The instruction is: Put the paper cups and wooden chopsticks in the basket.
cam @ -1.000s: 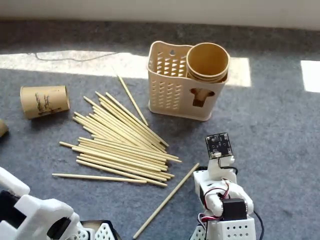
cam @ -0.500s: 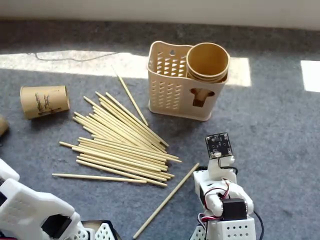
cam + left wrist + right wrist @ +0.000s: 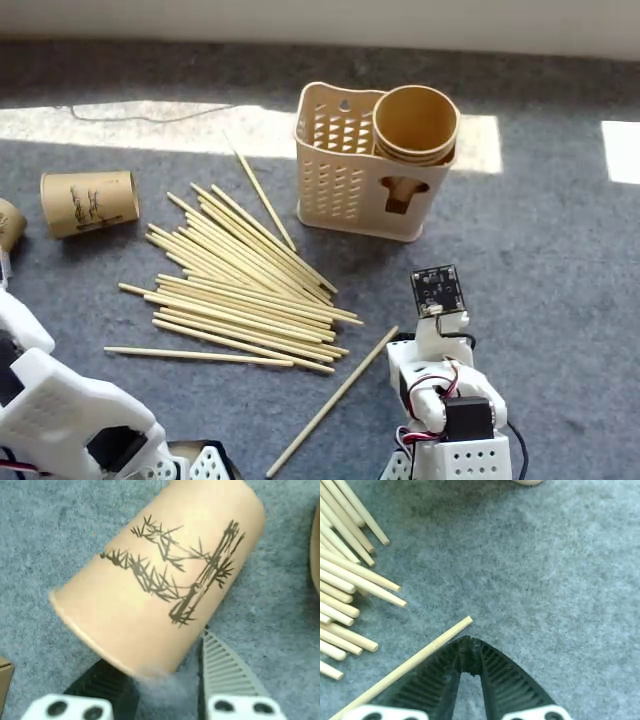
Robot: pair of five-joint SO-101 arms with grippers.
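Observation:
A cream slotted basket [image 3: 345, 175] stands at the back of the carpet with stacked paper cups [image 3: 415, 122] in its right side. A heap of wooden chopsticks [image 3: 240, 285] lies left of it, and one loose chopstick [image 3: 335, 400] lies near the right arm [image 3: 445, 400]. One paper cup [image 3: 90, 202] lies on its side at the left. Another paper cup [image 3: 160, 575] with a bamboo print lies with its rim toward my closing left gripper [image 3: 160, 655], at the far left edge [image 3: 8, 225]. My right gripper [image 3: 467, 642] is shut and empty, its tip beside the loose chopstick's end [image 3: 462, 624].
Grey carpet [image 3: 560, 260] covers the whole surface, with open room right of the basket. A thin cable [image 3: 130, 115] lies at the back left. The left arm's white body [image 3: 60, 420] fills the near left corner.
The left arm has shifted at the near left corner, and the cup at the far left edge has come up and farther into the high view. The right arm has stayed still.

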